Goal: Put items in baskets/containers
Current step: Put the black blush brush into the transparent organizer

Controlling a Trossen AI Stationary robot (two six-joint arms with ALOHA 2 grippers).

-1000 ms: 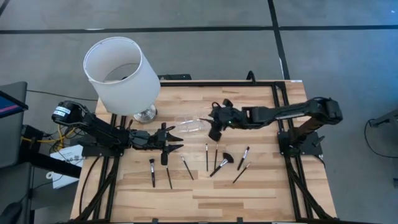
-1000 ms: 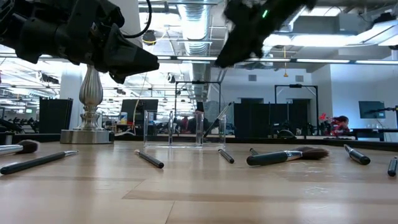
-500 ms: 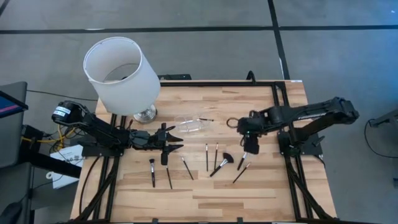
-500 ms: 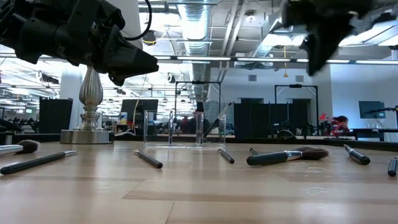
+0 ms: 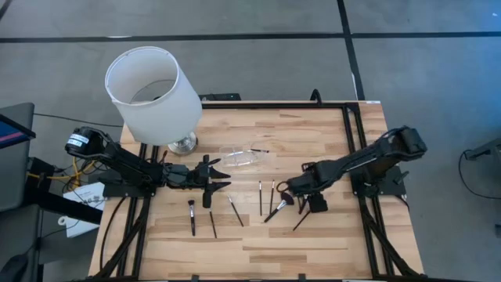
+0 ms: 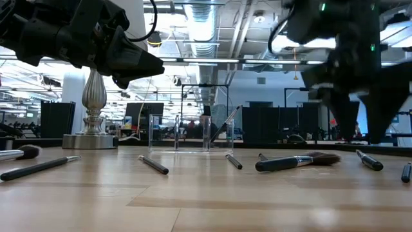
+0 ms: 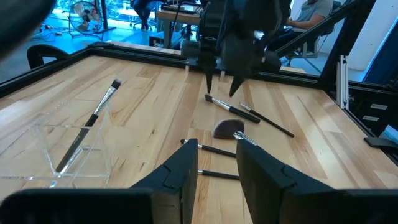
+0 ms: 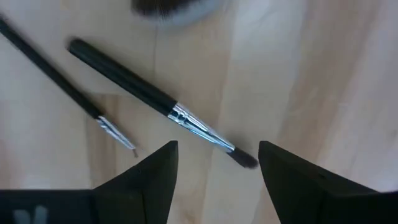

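Beside the fan brush (image 5: 284, 200) you have the right hand (image 5: 301, 200) lowered over the table (image 5: 329, 133), its fingers (image 8: 155, 168) spread wide and empty around a slim makeup brush (image 8: 163, 104) lying under it. Another thin brush (image 8: 68, 93) lies just beside that one. Your left hand (image 5: 221, 184) hovers near the lamp (image 5: 153, 95), fingers (image 7: 180, 171) slightly parted, holding nothing. Between the lamp's silver base and the right hand stands the clear plastic holder (image 5: 244, 157), with one brush (image 7: 87, 127) leaning inside it. More brushes (image 5: 211, 219) lie scattered on the wood below the holder, well apart from it.
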